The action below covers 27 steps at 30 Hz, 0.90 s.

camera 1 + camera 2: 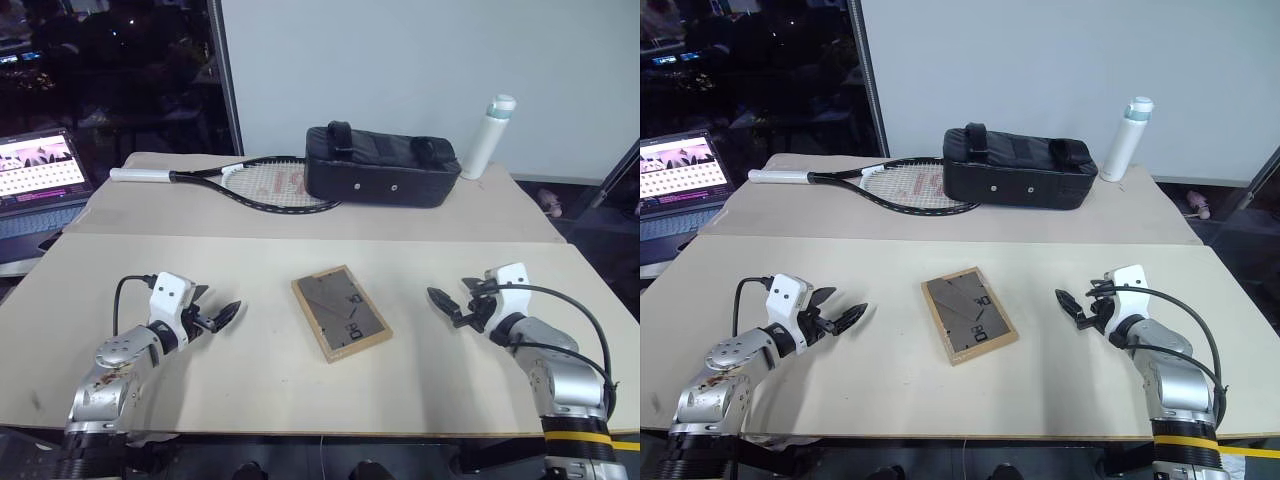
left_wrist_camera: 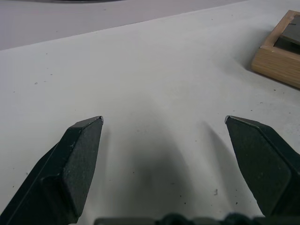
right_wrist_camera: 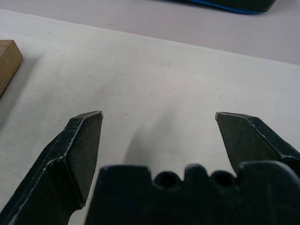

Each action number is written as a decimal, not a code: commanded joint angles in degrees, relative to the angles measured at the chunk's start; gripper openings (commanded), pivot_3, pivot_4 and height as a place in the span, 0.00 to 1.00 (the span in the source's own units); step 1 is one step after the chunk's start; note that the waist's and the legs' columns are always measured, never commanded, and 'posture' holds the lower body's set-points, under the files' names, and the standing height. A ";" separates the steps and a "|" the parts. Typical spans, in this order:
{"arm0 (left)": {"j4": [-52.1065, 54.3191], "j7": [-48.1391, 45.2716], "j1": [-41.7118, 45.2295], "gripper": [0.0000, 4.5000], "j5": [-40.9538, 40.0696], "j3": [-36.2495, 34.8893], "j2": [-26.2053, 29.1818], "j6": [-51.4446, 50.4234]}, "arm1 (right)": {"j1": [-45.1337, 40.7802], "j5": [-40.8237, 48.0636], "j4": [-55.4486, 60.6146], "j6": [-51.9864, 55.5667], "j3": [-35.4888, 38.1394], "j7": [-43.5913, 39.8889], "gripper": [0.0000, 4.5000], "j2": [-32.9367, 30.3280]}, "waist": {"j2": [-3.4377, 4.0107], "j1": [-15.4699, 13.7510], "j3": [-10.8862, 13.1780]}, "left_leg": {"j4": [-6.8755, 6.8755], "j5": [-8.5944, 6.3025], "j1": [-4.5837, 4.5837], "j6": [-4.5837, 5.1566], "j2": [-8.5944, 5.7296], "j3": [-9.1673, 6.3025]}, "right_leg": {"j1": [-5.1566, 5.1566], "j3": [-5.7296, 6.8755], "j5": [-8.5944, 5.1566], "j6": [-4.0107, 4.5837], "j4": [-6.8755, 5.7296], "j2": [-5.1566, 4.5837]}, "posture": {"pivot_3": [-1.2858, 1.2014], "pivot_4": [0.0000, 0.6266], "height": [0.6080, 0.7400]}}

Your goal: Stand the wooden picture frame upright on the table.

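Observation:
The wooden picture frame (image 1: 341,312) lies flat on the table (image 1: 270,380), dark back with its fold-out stand facing up, midway between my two grippers. My left gripper (image 1: 222,318) hovers just above the table to the frame's left, open, nothing between its fingers. On the frame's right, my right gripper (image 1: 447,305) is open too and holds nothing. A corner of the frame (image 2: 281,56) shows beyond the left gripper (image 2: 164,121) in the left wrist view, and the wooden edge (image 3: 7,61) shows beside the right gripper (image 3: 159,115) in the right wrist view.
At the back of the table sit a black case (image 1: 378,168), a tennis racket (image 1: 270,183) and a white bottle (image 1: 488,135). A lit laptop (image 1: 40,175) stands off the table's far left.

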<state>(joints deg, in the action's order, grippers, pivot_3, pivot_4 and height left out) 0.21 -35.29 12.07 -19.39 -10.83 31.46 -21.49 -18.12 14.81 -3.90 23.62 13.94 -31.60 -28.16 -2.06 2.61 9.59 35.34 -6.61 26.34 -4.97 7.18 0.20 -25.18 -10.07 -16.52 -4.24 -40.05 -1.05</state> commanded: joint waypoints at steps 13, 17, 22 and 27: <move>12.39 -1.10 10.67 0.00 -5.54 15.51 2.11 -31.83 | -20.98 -17.47 -28.98 -22.53 -21.85 -15.17 0.21 -7.55 | 0.04 0.77 0.12 | 0.13 0.00 0.01 0.00 -0.20 -0.15 | 0.16 0.17 -0.11 -0.08 0.00 -0.16 | 0.52 0.24 0.52; 11.57 -0.36 13.84 0.00 1.35 24.11 3.32 -30.35 | -22.93 -17.71 -31.67 -26.18 -24.14 -18.21 0.01 -4.95 | 0.07 1.01 0.10 | 0.10 0.00 -0.03 0.00 -0.24 -0.25 | 0.24 0.28 -0.11 -0.08 0.00 -0.20 | 0.52 0.24 0.52; 8.22 -0.01 17.36 0.00 2.70 25.50 -1.11 -29.75 | -19.52 -15.37 -25.08 -25.57 -26.28 -25.31 0.01 -2.08 | 0.07 0.94 0.10 | 0.34 -0.02 -0.24 0.01 -0.24 -0.37 | 0.64 0.41 -0.14 -0.13 -0.01 -0.20 | 0.52 0.24 0.52; 9.23 -1.18 15.82 0.00 3.26 24.94 0.69 -30.24 | -12.28 -11.47 -8.22 -17.05 -28.73 -31.16 0.01 -1.62 | 0.08 0.92 0.10 | 0.43 -0.06 -0.24 0.04 -0.24 -0.45 | 0.75 0.48 -0.16 -0.16 -0.01 -0.21 | 0.52 0.24 0.52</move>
<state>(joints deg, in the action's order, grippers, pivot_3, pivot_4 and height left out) 8.31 -35.49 29.04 -16.89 13.65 30.79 -51.39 -32.52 1.28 -19.57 2.82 -12.37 -59.26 -29.94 -1.98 3.53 9.68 35.77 -6.67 26.10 -4.93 6.94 -0.28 -24.42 -9.57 -16.69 -4.39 -40.06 -1.25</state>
